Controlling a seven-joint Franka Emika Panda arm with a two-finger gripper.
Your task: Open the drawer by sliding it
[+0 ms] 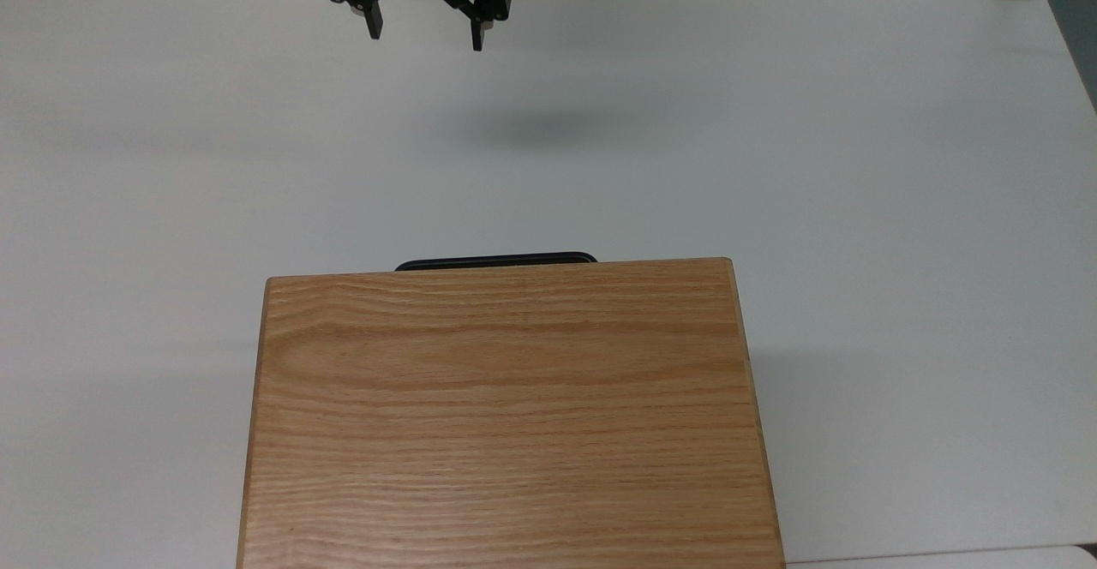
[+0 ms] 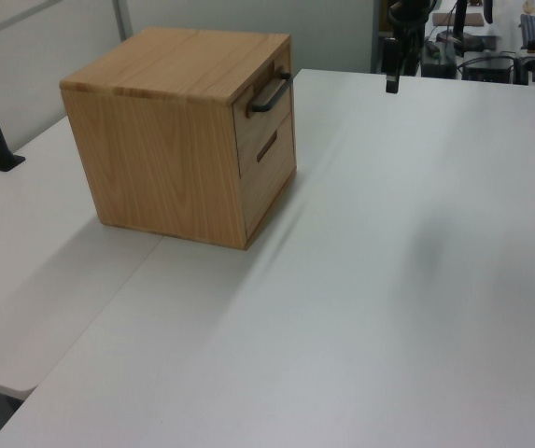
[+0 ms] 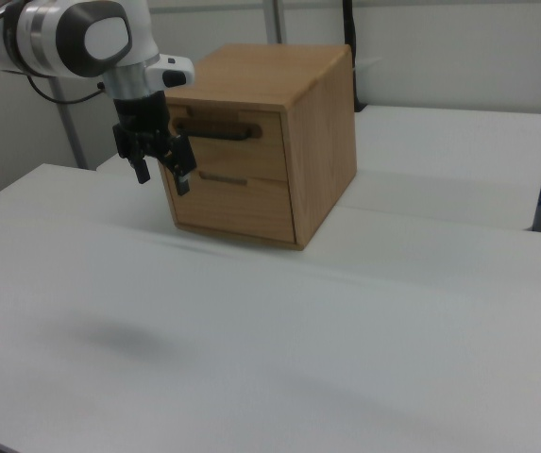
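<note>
Your claw [image 1: 424,33] hangs in the air over the white desk [image 1: 857,166], fingers spread wide with nothing between them. In the top view it sits at the upper edge, well apart from the oak cabinet [image 1: 510,415] at the bottom centre. Its shadow [image 1: 531,128] falls on bare desk between the two.

The drawer [image 3: 237,142] is the upper one in the cabinet front, fully shut, flush with the panel below it. Its black bar handle [image 3: 215,129] runs along the top of the front; in the top view just the handle pokes out past the cabinet's top edge.

In the right view your claw overlaps the cabinet's left front corner, but the top view shows it's not touching. In the left view one claw finger [image 2: 392,65] shows near the top, to the right of the handle. The lower drawer [image 3: 242,206] is shut as well, with a dark slot for a pull.
</note>
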